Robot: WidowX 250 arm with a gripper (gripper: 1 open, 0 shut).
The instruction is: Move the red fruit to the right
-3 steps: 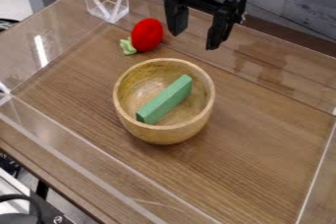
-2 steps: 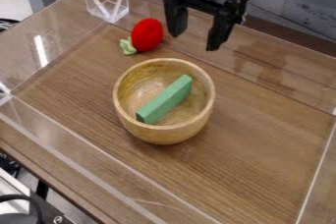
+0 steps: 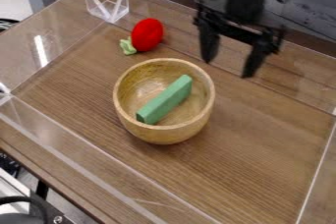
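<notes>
Though small, red fruit (image 3: 147,32) shows green leaves.

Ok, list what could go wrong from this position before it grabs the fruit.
1. The open gripper hangs right of the red fruit, not over it, so closing here would likely catch nothing.
2. The wooden bowl with the green block sits just in front; a low sweep might knock it.

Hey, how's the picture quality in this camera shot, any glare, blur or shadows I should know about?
In the camera view, the gripper is smeared by motion blur, its fingers soft-edged; the red fruit, wooden bowl and green block look sharp. Pale glare streaks run along the clear plastic walls. Lighting is even, with only soft shadows under the bowl and the fruit.
</notes>
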